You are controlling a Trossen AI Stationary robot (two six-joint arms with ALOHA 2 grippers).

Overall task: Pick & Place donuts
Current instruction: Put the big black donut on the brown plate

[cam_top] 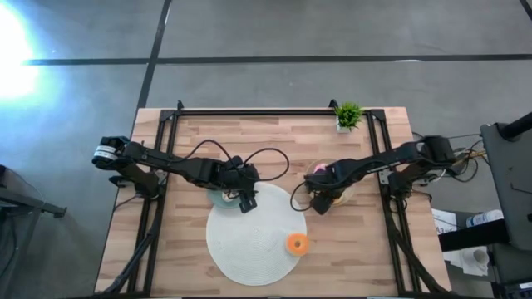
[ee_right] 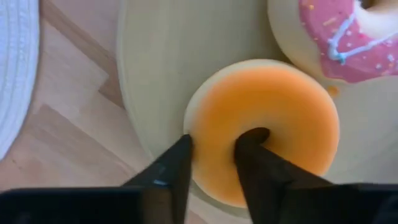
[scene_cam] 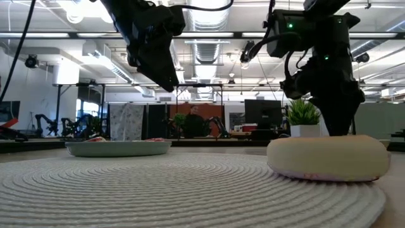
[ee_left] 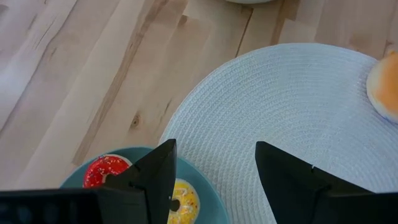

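Donuts: a plain orange ring donut (ee_right: 267,124) lies on the round beige plate (ee_right: 149,74), pinched through its rim by the right gripper (ee_right: 211,155), beside a pink-frosted donut (ee_right: 336,34). The left gripper (ee_left: 214,177) hangs open over a teal plate (ee_left: 208,199) holding tiny red (ee_left: 102,171) and yellow (ee_left: 183,202) donuts

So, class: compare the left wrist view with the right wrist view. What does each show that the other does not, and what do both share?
Only the left wrist view: the teal plate holding a red donut and a yellow donut, with the open left gripper above.
Only the right wrist view: a pink-frosted donut on the beige plate, and the right gripper pinching the rim of an orange donut.
Both: the white mat, the beige plate and the wooden table.
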